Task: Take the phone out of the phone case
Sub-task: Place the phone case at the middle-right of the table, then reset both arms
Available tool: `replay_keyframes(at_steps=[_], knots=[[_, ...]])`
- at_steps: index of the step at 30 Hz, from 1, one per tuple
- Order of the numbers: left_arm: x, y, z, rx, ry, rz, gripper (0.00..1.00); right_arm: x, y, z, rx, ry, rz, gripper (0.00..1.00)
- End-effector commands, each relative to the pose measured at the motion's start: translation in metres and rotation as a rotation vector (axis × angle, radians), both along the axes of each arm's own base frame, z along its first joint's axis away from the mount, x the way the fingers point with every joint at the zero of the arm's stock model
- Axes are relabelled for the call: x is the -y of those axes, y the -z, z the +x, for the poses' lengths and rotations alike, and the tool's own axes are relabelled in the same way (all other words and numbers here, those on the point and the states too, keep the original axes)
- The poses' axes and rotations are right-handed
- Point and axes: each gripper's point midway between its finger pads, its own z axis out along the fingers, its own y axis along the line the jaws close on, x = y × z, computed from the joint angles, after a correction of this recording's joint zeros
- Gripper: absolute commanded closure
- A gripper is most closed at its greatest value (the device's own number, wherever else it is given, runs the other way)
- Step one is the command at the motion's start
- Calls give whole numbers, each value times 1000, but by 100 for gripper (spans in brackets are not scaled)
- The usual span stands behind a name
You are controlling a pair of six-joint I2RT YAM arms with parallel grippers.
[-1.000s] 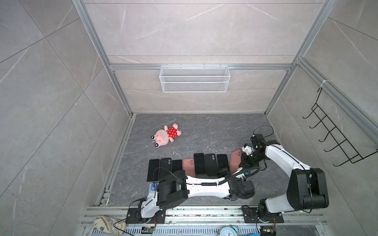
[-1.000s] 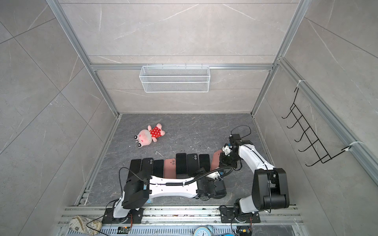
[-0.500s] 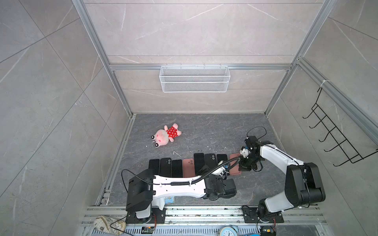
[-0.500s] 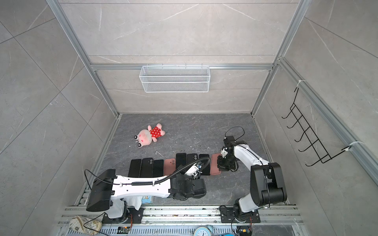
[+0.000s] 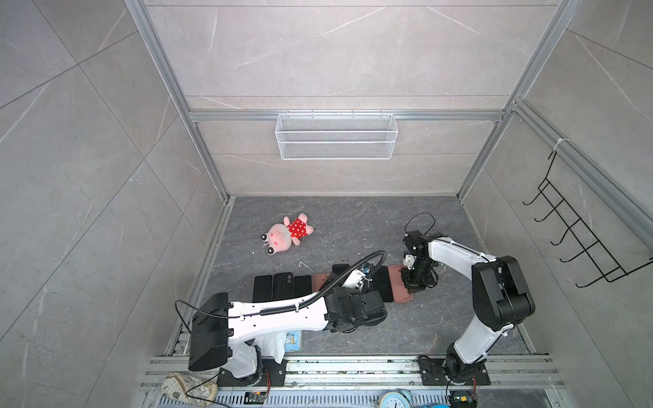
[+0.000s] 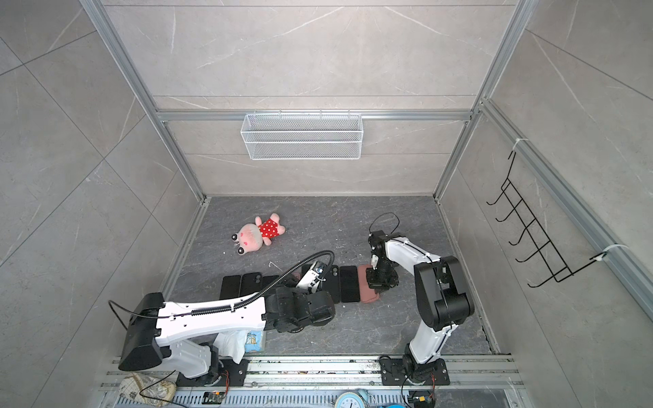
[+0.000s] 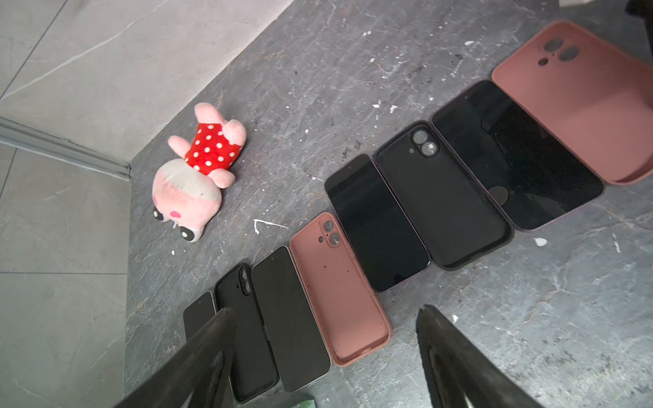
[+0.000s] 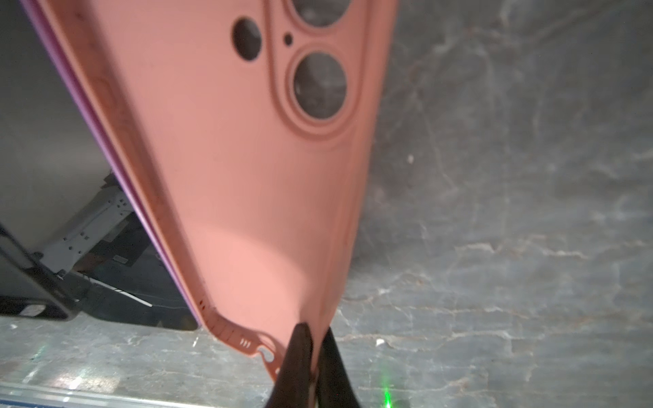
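Toy: a pink plush toy (image 5: 288, 235) in a red spotted dress is lying on the grey worktop (image 5: 371, 226), back left and well apart from everything else.
Row: a row (image 5: 282, 286) of phones and cases is lying flat, side by side, across the worktop. The black ones are sitting at the left, then comes a second pink case (image 7: 339, 289), empty and open side up.
Left hand: the left hand (image 7: 325, 311) is hovering over the row near the second pink case, with its fingers standing wide and gripping nothing.
Phone: the phone (image 7: 519, 155) is lying bare on the worktop, dark screen up and purple edge showing. It is sitting out of the pink case (image 7: 579, 106), just beside it.
Pink case: it is sitting at the right end of the row, empty, inside facing up.
Right hand: the right hand (image 8: 314, 330) is reaching down at the pink case's bottom corner. Its fingers are standing narrow and pinching the rim between the tips.
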Motion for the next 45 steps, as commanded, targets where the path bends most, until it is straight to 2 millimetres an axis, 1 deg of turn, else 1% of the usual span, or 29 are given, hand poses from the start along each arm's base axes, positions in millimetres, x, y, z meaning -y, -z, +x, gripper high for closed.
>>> replay_keyframes(at_steps=[1, 2, 4, 5, 8, 9, 11, 13, 15, 17, 18, 19, 20, 22, 23, 26, 28, 30, 31, 32, 33, 35, 36, 37, 38, 39, 40, 41, 45], knots=[[-20, -16, 8, 37, -54, -22, 18, -3, 1, 8, 13, -43, 0, 74], [-24, -17, 10, 37, -63, -23, 18, -4, 2, 8, 11, -44, 3, 66], [-33, -18, 13, 36, -86, -31, 18, -3, 1, 10, 24, -40, -2, 43], [-36, -19, 14, 34, -95, -39, 18, -3, -1, 13, 44, -36, 1, 36], [-54, -23, 21, 25, -139, -68, 18, 2, -14, 25, 130, -7, 7, 7], [-62, -23, 23, 24, -158, -80, 18, 7, -21, 29, 161, 9, 2, 1], [-81, -26, 29, 38, -197, -112, 18, 19, -38, 38, 237, 48, 1, 1], [-109, -30, 38, 71, -254, -161, 17, 32, -62, 51, 356, 104, 15, 1], [-137, -34, 48, 125, -292, -217, 17, 39, -86, 64, 506, 143, 30, 0], [-168, -44, 59, 246, -338, -275, 8, 43, -107, 77, 693, 177, 48, 0], [-184, -49, 64, 314, -350, -309, 3, 43, -112, 81, 783, 185, 59, 1], [-200, -53, 70, 383, -366, -341, 0, 49, -115, 84, 874, 198, 44, 0], [-213, -55, 75, 443, -384, -371, 0, 53, -117, 86, 953, 204, 31, 0], [-253, -46, 83, 518, -497, -415, 0, 59, -111, 88, 1119, 197, 23, 0], [-267, -38, 88, 519, -546, -421, 0, 57, -111, 90, 1188, 167, 31, 0], [-295, -6, 111, 506, -616, -340, 0, 63, -109, 94, 1356, 145, -11, 0], [-312, 29, 131, 433, -656, -288, 0, 67, -105, 97, 1406, 156, -39, 0], [-318, 55, 146, 389, -650, -270, 0, 72, -101, 100, 1485, 150, -74, 0], [-315, 65, 152, 386, -614, -272, 0, 75, -105, 102, 1527, 153, -105, 0], [-312, 69, 159, 418, -559, -310, 1, 74, -107, 103, 1539, 131, -113, 0], [-310, 69, 164, 451, -537, -346, 0, 73, -103, 109, 1503, 125, -114, 0], [-310, 89, 176, 379, -500, -403, 2, 62, -93, 118, 1482, 61, -99, 0], [-309, 97, 185, 375, -477, -398, 3, 62, -86, 122, 1456, 64, -108, 0], [-306, 104, 185, 331, -465, -409, 3, 63, -79, 127, 1428, 75, -108, 0], [-306, 105, 184, 297, -462, -429, 3, 66, -75, 132, 1418, 97, -97, 0], [-307, 104, 187, 314, -458, -430, 3, 79, -67, 136, 1374, 153, -81, 0], [-307, 102, 188, 325, -453, -438, 2, 83, -66, 137, 1379, 169, -71, 0], [-307, 105, 186, 294, -459, -437, 2, 85, -66, 137, 1385, 172, -85, 0], [-308, 105, 187, 297, -458, -442, 0, 85, -67, 136, 1383, 170, -85, 0]])
